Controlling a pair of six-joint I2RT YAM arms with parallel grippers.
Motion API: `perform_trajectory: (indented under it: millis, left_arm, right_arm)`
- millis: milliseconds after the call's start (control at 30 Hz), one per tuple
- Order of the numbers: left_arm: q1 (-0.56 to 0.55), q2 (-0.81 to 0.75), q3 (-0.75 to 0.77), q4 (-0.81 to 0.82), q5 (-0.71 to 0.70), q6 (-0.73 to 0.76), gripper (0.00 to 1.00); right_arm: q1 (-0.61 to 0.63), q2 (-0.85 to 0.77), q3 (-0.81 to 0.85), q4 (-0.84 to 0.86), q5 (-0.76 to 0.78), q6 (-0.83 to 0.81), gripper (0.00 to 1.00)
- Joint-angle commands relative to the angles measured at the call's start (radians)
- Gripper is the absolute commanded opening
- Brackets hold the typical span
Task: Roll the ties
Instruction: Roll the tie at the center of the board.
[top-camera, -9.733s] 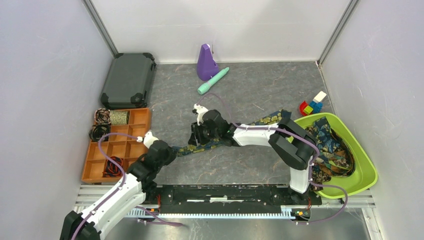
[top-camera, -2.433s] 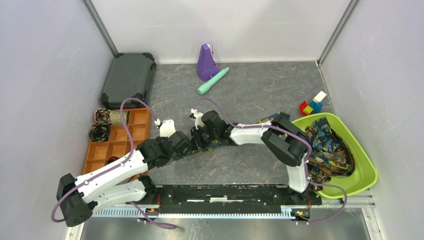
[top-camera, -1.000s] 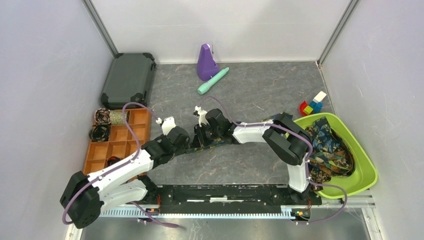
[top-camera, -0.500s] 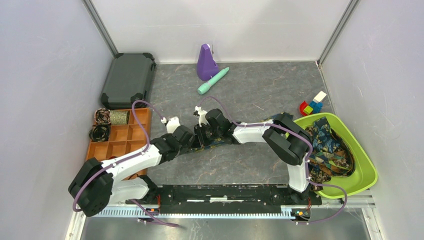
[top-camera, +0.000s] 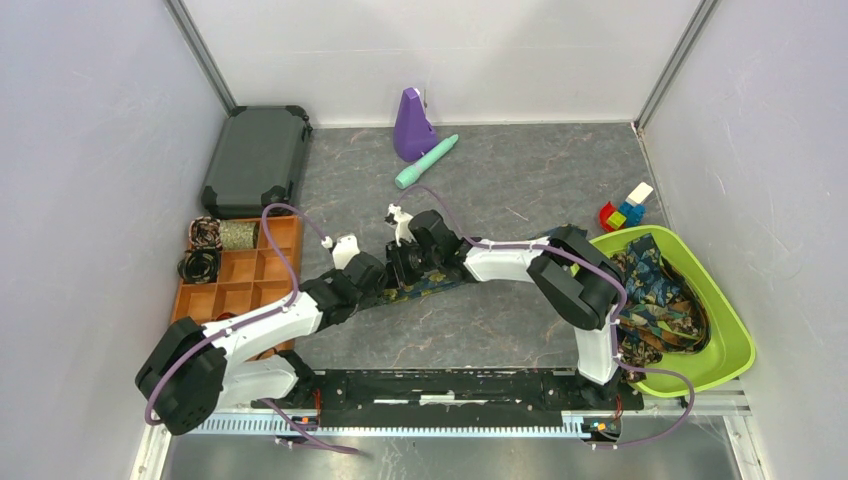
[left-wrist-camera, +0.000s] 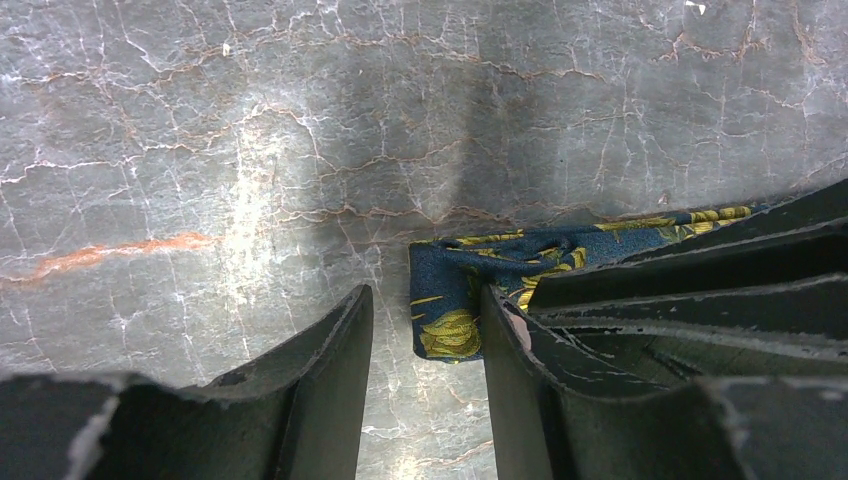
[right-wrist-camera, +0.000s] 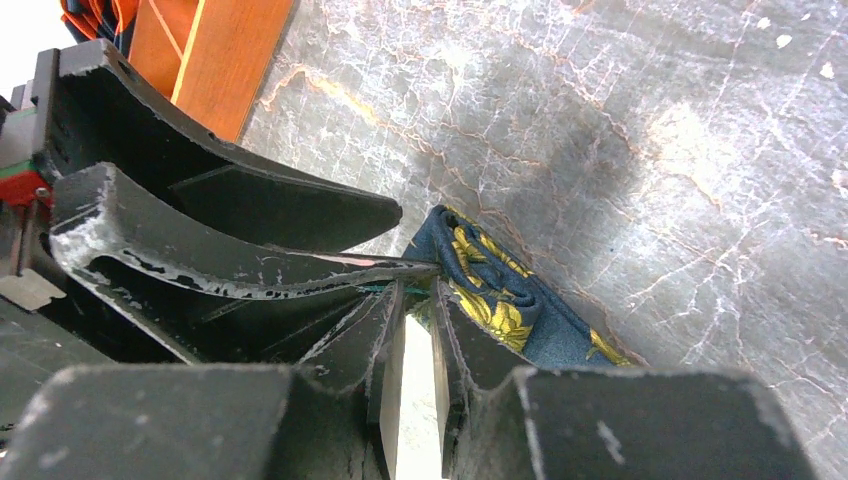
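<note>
Some seconds before, the left gripper (top-camera: 384, 284) had hung back beside the orange tray (top-camera: 282, 236) and the tie's thin tail had run out across the table (top-camera: 500, 180) toward it. By this moment it had come in against the right gripper (top-camera: 404, 272), and that tail no longer showed. In the last half second only the right wrist had turned a little. The tie (left-wrist-camera: 470, 265) lay with its end folded over between the left gripper's tips. These stood apart on either side of the fold and clamped nothing. The rest of the strip ran off to the right past the right gripper. That gripper's jaws were down to a narrow slit, their tips (right-wrist-camera: 441, 292) pinched on the folded end. The two pairs of fingers crowded each other, the right gripper's lying over the fabric just beside the left one's right finger (left-wrist-camera: 510, 370). Well beyond both grippers lay a teal pen (top-camera: 427, 162) and a purple cone (top-camera: 413, 125). A dark case (top-camera: 257, 160) sat beyond and to the left, and toy blocks (top-camera: 625, 210) far to the right. The tray, left of the left gripper, held three coiled ties (top-camera: 205, 232) in its far left compartments. A green bin (top-camera: 738, 350), well right of the right gripper, held a heap of ties (top-camera: 660, 290).
</note>
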Motion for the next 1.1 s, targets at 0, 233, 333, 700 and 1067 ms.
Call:
perform_trajectory:
  millis: [0, 233, 333, 700, 1067]
  left_arm:
    - [0.006, 0.001, -0.027, -0.019, 0.025, 0.036, 0.50]
    - [0.005, -0.002, -0.026, -0.017, 0.028, 0.039, 0.50]
    - [0.006, -0.002, -0.026, -0.016, 0.028, 0.040, 0.50]
    - [0.006, -0.006, -0.028, -0.013, 0.034, 0.043, 0.50]
    - [0.006, -0.034, -0.018, -0.032, 0.034, 0.048, 0.53]
  right_arm:
    - [-0.011, -0.033, 0.029, -0.002, 0.018, 0.000, 0.21]
    - [-0.016, -0.008, -0.032, 0.029, 0.027, -0.003, 0.21]
    - [-0.022, 0.015, -0.054, 0.051, 0.030, -0.001, 0.21]
    - [-0.024, -0.032, -0.090, 0.057, 0.035, 0.000, 0.20]
    - [-0.022, -0.013, -0.142, 0.085, 0.049, -0.003, 0.20]
